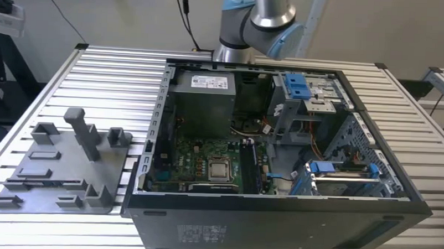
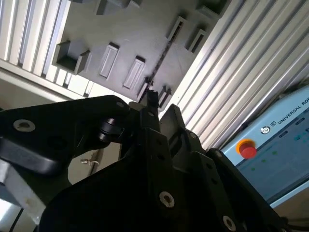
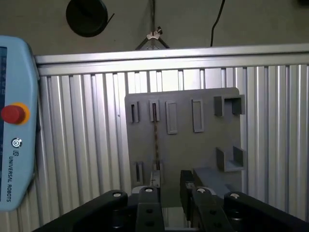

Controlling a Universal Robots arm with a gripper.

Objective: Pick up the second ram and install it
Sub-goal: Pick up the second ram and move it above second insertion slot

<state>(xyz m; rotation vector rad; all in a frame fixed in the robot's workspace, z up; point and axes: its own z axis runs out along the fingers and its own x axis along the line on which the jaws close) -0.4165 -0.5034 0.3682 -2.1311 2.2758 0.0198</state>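
Note:
The second ram [image 3: 156, 137] stands on edge in the slots of a grey fixture plate [image 3: 203, 145], seen as a thin dark line. In the second wrist view the ram [image 2: 155, 67] is the same thin strip on the fixture plate [image 2: 130, 34]. In the exterior view it is a dark line [image 1: 49, 180] near the front of the plate [image 1: 120, 171]. My gripper [image 3: 168, 189] hangs well above the plate, roughly in line with the ram. Its two black fingers [image 3: 147, 195] are open with nothing between them. The second wrist view also shows the gripper [image 2: 160, 115] apart from the ram.
An open computer case [image 1: 278, 215] lies on the ribbed aluminium table [image 1: 112, 82], its green motherboard [image 1: 198, 157] facing up. A tall grey post rises from the fixture plate. A teach pendant [image 3: 14, 125] lies beside the plate. The arm's base [image 1: 259, 18] stands behind the case.

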